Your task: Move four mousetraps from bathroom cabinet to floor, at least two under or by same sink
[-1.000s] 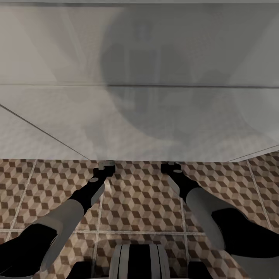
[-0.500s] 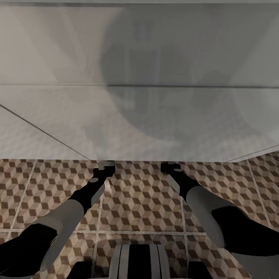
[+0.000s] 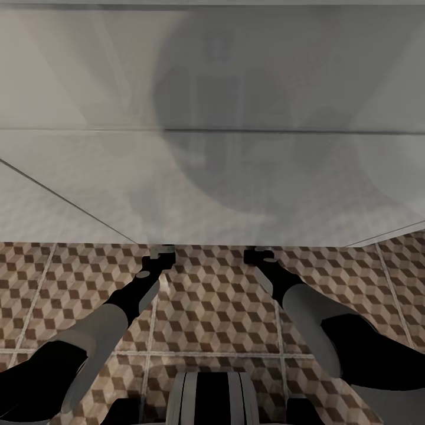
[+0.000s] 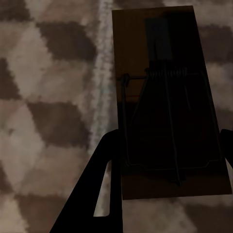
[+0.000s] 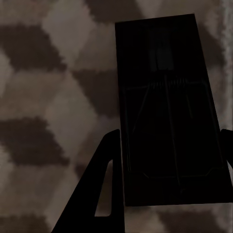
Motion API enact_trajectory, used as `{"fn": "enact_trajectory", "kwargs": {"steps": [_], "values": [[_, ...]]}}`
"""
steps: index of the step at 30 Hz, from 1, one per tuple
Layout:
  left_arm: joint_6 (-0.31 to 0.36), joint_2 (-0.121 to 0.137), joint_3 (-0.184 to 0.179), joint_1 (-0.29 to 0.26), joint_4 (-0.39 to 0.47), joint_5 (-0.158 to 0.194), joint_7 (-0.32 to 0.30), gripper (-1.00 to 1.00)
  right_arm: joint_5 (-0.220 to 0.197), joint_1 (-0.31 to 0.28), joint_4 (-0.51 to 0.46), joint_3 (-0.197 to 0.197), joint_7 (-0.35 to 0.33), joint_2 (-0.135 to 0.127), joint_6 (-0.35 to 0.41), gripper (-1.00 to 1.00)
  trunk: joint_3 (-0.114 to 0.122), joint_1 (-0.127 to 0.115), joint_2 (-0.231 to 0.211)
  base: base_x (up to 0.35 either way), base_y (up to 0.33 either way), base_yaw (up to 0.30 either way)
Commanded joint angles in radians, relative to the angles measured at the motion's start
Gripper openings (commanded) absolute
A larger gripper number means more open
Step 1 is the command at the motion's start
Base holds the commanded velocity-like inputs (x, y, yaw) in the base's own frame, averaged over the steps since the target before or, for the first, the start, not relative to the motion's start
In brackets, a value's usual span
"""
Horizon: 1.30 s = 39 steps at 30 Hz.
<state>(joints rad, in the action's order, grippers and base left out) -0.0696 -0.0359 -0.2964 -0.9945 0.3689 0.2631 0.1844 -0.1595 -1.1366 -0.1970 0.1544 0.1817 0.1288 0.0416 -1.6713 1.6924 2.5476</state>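
2 mousetraps, 1 pinched in each claw above the bathroom floor (image 3: pixel 212 307): left gripper (image 4: pixel 165 160) grasps one mousetrap (image 4: pixel 167 102), right gripper (image 5: pixel 170 160) another (image 5: pixel 170 107) (wrist cameras alone reveal them).

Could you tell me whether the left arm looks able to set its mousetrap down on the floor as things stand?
Probably yes: the left gripper holds the mousetrap flat over bare floor tile, with nothing seen between them, though how high it hangs is unclear.

Mousetrap (image 4: pixel 165 104) betw. left claw (image 4: pixel 167 165) fingers (image 4: pixel 99 194) — above cube-pattern floor (image 4: pixel 43 97).
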Motion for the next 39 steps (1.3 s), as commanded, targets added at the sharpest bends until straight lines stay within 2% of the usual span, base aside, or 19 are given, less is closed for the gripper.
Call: {"fn": "enact_trajectory", "kwargs": {"steps": [1, 19, 26, 39], "values": [[-0.004, 0.001, -0.009, -0.001, -0.001, 0.008, 0.009, -1.00, -0.011, 0.000, 0.001, 0.008, 0.005, 0.000, 0.001, -1.00, 0.000, 0.000, 0.000, 0.000, 0.000, 0.000], [-0.004, 0.001, -0.009, -0.001, -0.001, 0.008, 0.008, -1.00, -0.011, 0.000, 0.020, 0.005, -0.005, 0.000, -0.017, -1.00, 0.000, 0.000, 0.000, 0.000, 0.000, 0.000], [-0.004, 0.001, -0.009, -0.001, -0.001, 0.008, 0.008, -1.00, -0.029, 0.000, 0.038, 0.005, -0.009, -0.001, -0.035, -1.00, 0.000, 0.000, 0.000, 0.000, 0.000, 0.000], [-0.006, 0.001, -0.009, -0.001, -0.001, 0.008, 0.008, -1.00, -0.035, 0.000, 0.062, 0.006, -0.010, 0.000, -0.057, -1.00, 0.000, 0.000, 0.000, 0.000, 0.000, 0.000]]}}
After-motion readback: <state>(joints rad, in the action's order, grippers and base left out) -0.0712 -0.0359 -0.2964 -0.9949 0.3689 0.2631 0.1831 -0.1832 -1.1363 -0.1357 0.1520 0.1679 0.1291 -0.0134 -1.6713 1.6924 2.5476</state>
